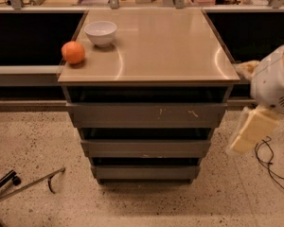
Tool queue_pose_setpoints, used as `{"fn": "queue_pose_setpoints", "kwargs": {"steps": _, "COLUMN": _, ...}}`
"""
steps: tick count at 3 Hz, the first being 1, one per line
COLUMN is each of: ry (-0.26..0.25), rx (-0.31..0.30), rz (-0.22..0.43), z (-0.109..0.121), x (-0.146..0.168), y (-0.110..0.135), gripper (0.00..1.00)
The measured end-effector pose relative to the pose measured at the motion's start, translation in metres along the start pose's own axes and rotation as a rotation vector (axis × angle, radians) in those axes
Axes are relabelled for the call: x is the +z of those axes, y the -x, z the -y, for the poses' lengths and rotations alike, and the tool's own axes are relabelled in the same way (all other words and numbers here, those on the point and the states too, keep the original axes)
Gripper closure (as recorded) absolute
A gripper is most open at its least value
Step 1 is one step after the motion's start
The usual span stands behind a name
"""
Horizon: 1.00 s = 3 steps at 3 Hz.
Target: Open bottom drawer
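A grey metal cabinet with three drawers stands in the middle of the camera view. The bottom drawer (pixel 146 172) is the lowest and shortest front, plain and without a handle, just above the floor; none of its inside shows. Above it are the middle drawer front (pixel 146 148) and the wide top front (pixel 146 115) with pale scratch marks. My gripper (pixel 252 132), a pale yellow piece under the white arm (pixel 274 82), hangs to the right of the cabinet a little higher than the cabinet's top, apart from it.
On the cabinet's tan top (pixel 165 46) sit a white bowl (pixel 101 32) and an orange (pixel 73 52) at the left. A black cable (pixel 270 160) lies on the speckled floor at the right. A black and metal rod (pixel 23 186) lies at lower left. Dark counters run behind.
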<state>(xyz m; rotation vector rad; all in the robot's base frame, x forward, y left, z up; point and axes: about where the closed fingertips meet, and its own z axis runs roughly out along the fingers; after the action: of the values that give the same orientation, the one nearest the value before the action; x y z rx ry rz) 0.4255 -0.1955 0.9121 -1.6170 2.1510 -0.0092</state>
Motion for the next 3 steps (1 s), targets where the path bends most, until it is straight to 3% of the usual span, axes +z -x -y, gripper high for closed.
{"fn": "queue_pose_setpoints", "kwargs": {"steps": 2, "ry": 0.129, "rx": 0.100, "rz": 0.001, "z": -0.073, "x": 0.112, "y": -0.069, "gripper": 0.00}}
{"fn": "queue_pose_setpoints", "kwargs": {"steps": 3, "ry": 0.129, "rx": 0.100, "rz": 0.002, "z": -0.073, "x": 0.112, "y": -0.069, "gripper": 0.00}}
